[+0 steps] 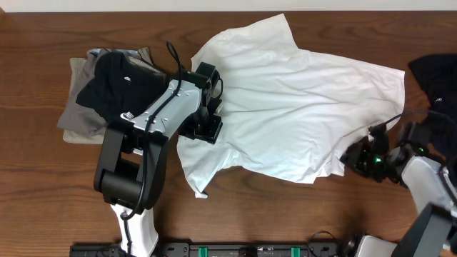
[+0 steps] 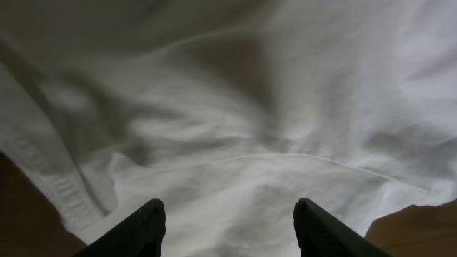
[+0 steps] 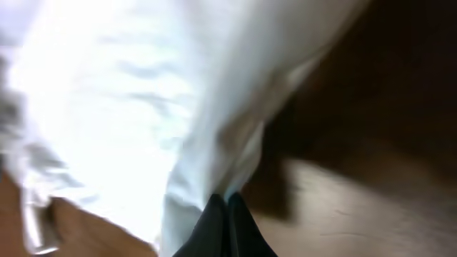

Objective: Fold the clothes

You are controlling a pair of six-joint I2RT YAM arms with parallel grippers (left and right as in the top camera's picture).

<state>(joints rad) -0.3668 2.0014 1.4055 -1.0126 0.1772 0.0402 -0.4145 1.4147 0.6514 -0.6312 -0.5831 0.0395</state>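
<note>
The white shirt point(image 1: 285, 107) lies crumpled mid-frame, no fold made yet. My left claw point(image 2: 228, 225) hangs spread over it; my right claw point(image 3: 227, 207) pinches its lower-right edge. The stacked clothes point(image 1: 107, 84) at upper left look finished.

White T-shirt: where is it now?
Overhead, the white T-shirt lies spread mid-table, between the clothes pile on the left and a black garment at the right edge; the right gripper pinches its near-right hem.
</note>
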